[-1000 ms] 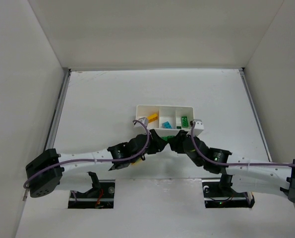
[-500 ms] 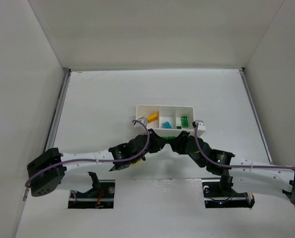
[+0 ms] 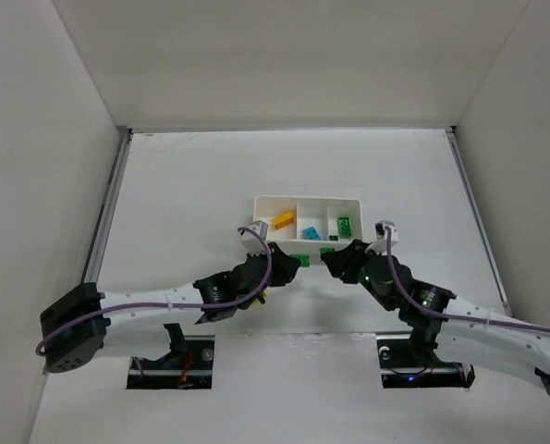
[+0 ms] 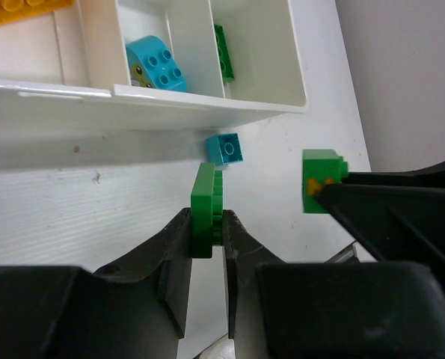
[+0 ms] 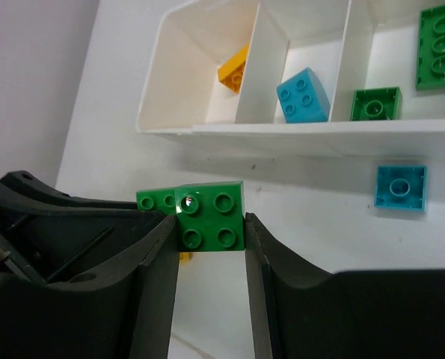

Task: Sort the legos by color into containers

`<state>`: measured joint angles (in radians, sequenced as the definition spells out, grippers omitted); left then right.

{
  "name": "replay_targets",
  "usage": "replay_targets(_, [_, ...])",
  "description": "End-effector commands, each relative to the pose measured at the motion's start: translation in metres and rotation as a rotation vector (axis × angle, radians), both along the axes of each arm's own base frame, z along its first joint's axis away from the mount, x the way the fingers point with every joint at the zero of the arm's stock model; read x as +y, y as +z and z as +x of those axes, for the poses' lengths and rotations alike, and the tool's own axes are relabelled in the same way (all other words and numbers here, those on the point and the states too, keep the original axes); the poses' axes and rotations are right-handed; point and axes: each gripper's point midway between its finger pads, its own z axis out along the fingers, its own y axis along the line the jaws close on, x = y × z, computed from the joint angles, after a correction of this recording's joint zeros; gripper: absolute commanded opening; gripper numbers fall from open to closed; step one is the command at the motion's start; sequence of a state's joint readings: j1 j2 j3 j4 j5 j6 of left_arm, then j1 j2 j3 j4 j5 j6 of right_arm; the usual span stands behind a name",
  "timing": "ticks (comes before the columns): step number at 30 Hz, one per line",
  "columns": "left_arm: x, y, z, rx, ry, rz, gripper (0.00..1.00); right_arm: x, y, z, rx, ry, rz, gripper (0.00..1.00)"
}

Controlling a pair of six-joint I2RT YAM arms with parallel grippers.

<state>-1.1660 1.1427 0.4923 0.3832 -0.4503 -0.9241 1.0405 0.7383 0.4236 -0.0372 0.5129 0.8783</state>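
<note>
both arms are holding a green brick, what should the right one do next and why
Probably lift the right tool and carry its green brick over the tray's front wall into the right-hand compartment. Green bricks already lie there, while the others hold an orange brick and a blue brick.

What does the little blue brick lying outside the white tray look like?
It is a small, square cyan-blue brick of glossy plastic with one round tube inside its hollow underside. It lies flat, studs down, on the white table, close beside the long outer wall of the tray. Nothing holds it, and no other brick touches it.
</note>
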Motion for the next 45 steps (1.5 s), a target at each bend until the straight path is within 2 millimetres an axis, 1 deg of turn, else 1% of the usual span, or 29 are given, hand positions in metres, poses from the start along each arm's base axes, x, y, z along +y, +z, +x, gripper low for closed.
replay_targets(1, [0.021, 0.006, 0.010, -0.046, 0.062, 0.022, 0.01, -0.004, 0.013, 0.001, -0.030, 0.012, 0.034, 0.28])
replay_targets(6, [0.038, 0.012, 0.015, -0.057, 0.096, 0.017, 0.02, -0.012, 0.028, 0.008, -0.069, -0.008, 0.020, 0.28])
replay_targets(8, [0.042, 0.014, 0.015, -0.059, 0.103, 0.018, 0.02, -0.011, 0.033, 0.014, -0.085, -0.008, 0.001, 0.28])
replay_targets(10, [0.044, 0.016, 0.015, -0.061, 0.103, 0.015, 0.02, -0.011, 0.033, 0.030, -0.098, -0.032, -0.048, 0.29])
replay_targets(12, [0.045, 0.019, 0.014, -0.065, 0.101, 0.010, 0.02, -0.009, 0.031, 0.052, -0.103, -0.051, -0.134, 0.29])
replay_targets(16, [0.047, 0.026, 0.013, -0.077, 0.101, 0.000, 0.03, 0.010, 0.036, 0.083, -0.134, -0.058, -0.234, 0.30])
replay_targets(18, [0.050, 0.029, 0.014, -0.085, 0.107, 0.000, 0.03, 0.014, 0.035, 0.102, -0.147, -0.071, -0.276, 0.31])
replay_targets(21, [0.055, 0.033, 0.015, -0.097, 0.119, 0.003, 0.03, 0.016, 0.020, 0.122, -0.117, -0.080, -0.333, 0.33])
replay_targets(22, [0.055, 0.035, 0.015, -0.101, 0.120, 0.003, 0.03, 0.016, 0.016, 0.125, -0.109, -0.083, -0.341, 0.35])
replay_targets(26, [0.055, 0.042, 0.020, -0.120, 0.123, 0.014, 0.03, 0.018, 0.015, 0.133, -0.114, -0.092, -0.340, 0.40])
replay_targets(27, [0.054, 0.043, 0.021, -0.124, 0.122, 0.020, 0.03, 0.018, 0.017, 0.134, -0.117, -0.094, -0.337, 0.44])
replay_targets(28, [0.052, 0.045, 0.022, -0.128, 0.120, 0.023, 0.03, 0.018, 0.019, 0.135, -0.120, -0.094, -0.332, 0.50])
replay_targets(29, [0.050, 0.048, 0.023, -0.134, 0.119, 0.022, 0.03, 0.019, 0.020, 0.135, -0.122, -0.093, -0.329, 0.49])
replay_targets(30, [0.049, 0.049, 0.024, -0.137, 0.117, 0.025, 0.03, 0.020, 0.022, 0.134, -0.125, -0.086, -0.325, 0.41])
replay_targets(31, [0.048, 0.051, 0.025, -0.142, 0.116, 0.024, 0.03, 0.021, 0.024, 0.133, -0.129, -0.077, -0.321, 0.39])
replay_targets(33, [0.047, 0.052, 0.025, -0.144, 0.115, 0.025, 0.03, 0.020, 0.028, 0.132, -0.137, -0.073, -0.310, 0.36])
replay_targets(34, [0.047, 0.052, 0.026, -0.145, 0.116, 0.026, 0.03, 0.018, 0.031, 0.131, -0.140, -0.075, -0.305, 0.32])
replay_targets(37, [0.045, 0.053, 0.026, -0.146, 0.115, 0.025, 0.03, 0.014, 0.036, 0.128, -0.147, -0.082, -0.303, 0.34])
replay_targets(39, [0.044, 0.055, 0.027, -0.147, 0.115, 0.024, 0.03, 0.011, 0.039, 0.125, -0.156, -0.086, -0.298, 0.39])
replay_targets(43, [0.038, 0.062, 0.031, -0.162, 0.110, 0.037, 0.04, 0.002, 0.035, 0.119, -0.150, -0.092, -0.311, 0.39])
replay_targets(45, [0.032, 0.066, 0.035, -0.174, 0.101, 0.048, 0.04, -0.007, 0.033, 0.114, -0.146, -0.112, -0.320, 0.39])
